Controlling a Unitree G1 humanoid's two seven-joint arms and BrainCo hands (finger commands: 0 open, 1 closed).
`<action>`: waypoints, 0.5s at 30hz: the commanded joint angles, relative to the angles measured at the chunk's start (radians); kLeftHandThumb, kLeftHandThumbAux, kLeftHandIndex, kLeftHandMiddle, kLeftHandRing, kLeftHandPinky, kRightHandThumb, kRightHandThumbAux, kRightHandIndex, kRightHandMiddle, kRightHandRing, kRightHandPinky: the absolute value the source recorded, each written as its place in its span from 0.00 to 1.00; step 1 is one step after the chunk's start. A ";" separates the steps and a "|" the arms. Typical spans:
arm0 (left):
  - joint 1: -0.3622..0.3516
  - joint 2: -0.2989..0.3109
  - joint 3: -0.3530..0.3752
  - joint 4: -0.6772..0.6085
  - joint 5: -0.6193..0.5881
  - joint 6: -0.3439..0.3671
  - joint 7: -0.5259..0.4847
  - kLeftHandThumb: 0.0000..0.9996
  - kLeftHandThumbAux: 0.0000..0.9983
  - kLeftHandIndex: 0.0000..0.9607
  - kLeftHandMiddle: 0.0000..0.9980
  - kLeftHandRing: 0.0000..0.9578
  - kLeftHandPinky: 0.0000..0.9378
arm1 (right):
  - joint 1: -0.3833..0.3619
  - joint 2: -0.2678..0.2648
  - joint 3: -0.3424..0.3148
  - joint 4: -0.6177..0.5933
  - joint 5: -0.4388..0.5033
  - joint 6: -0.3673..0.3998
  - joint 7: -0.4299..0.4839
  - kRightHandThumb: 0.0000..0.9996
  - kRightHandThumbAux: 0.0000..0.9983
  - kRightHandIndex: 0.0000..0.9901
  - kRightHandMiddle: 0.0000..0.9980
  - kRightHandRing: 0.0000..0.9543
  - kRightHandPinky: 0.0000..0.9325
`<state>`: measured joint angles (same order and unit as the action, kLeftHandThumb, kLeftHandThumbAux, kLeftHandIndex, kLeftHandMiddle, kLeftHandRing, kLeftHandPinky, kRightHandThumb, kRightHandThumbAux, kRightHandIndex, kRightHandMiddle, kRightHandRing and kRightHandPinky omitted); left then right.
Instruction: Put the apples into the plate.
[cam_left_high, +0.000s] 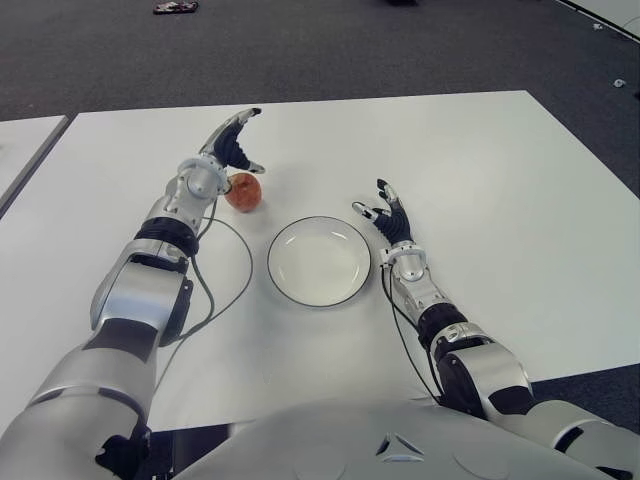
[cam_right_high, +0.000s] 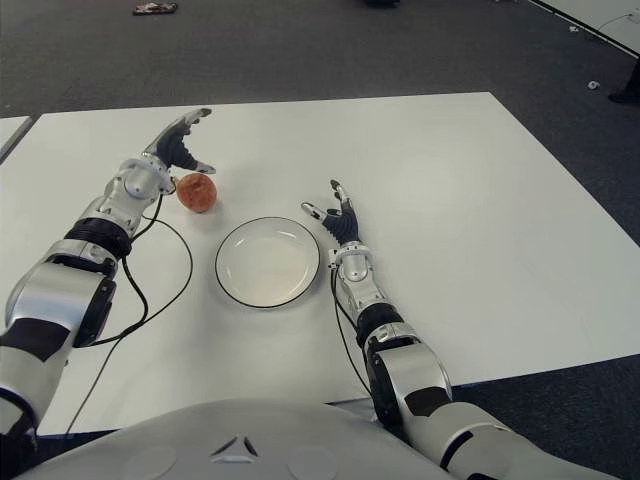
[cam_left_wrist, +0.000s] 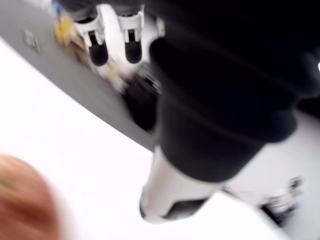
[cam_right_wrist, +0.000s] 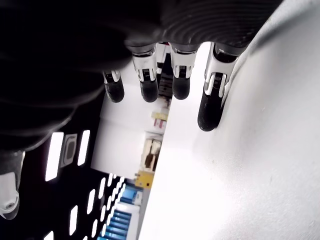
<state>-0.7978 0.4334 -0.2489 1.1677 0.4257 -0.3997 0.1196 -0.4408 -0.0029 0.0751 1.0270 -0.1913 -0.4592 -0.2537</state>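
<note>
A single red apple (cam_left_high: 243, 191) lies on the white table (cam_left_high: 480, 170), to the left of and beyond an empty white plate (cam_left_high: 319, 260) with a dark rim. My left hand (cam_left_high: 232, 143) hovers just above and behind the apple, fingers spread, holding nothing; the apple (cam_left_wrist: 25, 200) appears as a blur at the edge of the left wrist view. My right hand (cam_left_high: 385, 215) shows just right of the plate, fingers extended and holding nothing, which the right wrist view confirms with its straight fingertips (cam_right_wrist: 207, 107).
A black cable (cam_left_high: 235, 275) runs from my left arm across the table, left of the plate. The table's far edge meets dark carpet (cam_left_high: 400, 50). Another white table (cam_left_high: 25, 145) stands at the far left.
</note>
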 joint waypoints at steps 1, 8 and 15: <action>-0.017 0.013 -0.055 0.037 0.090 0.012 0.141 0.00 0.37 0.00 0.00 0.00 0.00 | 0.007 -0.002 -0.003 0.026 0.003 0.021 0.014 0.04 0.53 0.00 0.00 0.00 0.00; -0.029 0.016 -0.111 0.059 0.170 0.059 0.267 0.00 0.36 0.00 0.00 0.00 0.00 | 0.007 0.000 -0.008 0.029 0.010 0.014 0.025 0.04 0.53 0.00 0.00 0.00 0.00; -0.038 0.016 -0.188 0.091 0.255 0.129 0.349 0.02 0.39 0.00 0.00 0.00 0.00 | 0.004 0.005 -0.019 0.035 0.024 0.011 0.043 0.05 0.54 0.00 0.00 0.00 0.00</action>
<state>-0.8270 0.4517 -0.4064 1.2351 0.6417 -0.2979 0.4428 -0.4425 -0.0020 0.0613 1.0370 -0.1753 -0.4683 -0.2256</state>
